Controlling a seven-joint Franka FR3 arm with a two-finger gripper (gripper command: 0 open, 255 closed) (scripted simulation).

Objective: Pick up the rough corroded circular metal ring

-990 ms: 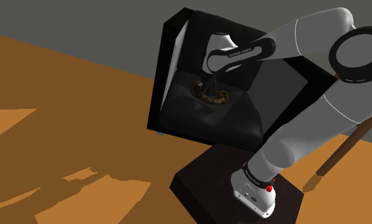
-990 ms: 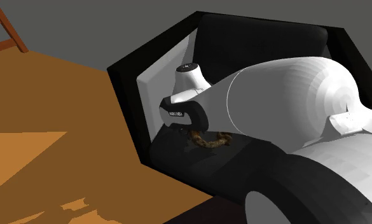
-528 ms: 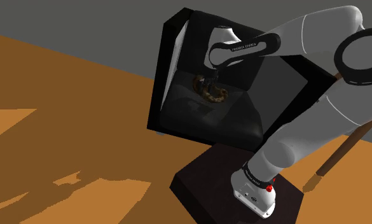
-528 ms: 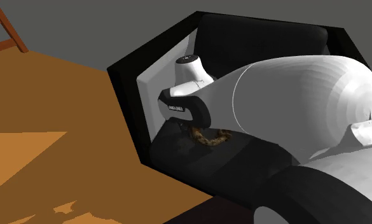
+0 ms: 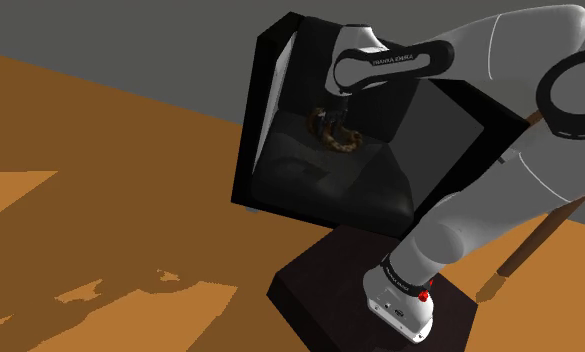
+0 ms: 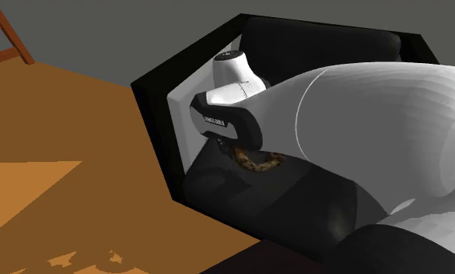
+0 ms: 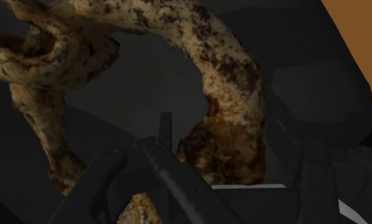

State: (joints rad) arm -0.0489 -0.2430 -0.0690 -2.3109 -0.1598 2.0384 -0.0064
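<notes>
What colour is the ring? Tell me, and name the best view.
The ring is mottled tan with dark brown blotches, clearest in the wrist view.

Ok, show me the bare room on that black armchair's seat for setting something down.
Free: the front of the dark seat cushion, bordered by the white side panel and the seat's front edge. Crowded: the rear by the backrest, where the all-black gripper holds the rusty mottled metal ring. The orange-brown floor past the panel is open.

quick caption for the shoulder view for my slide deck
White Franka arm reaching into a black armchair, its claw shut on a rusty brown ring.
</notes>
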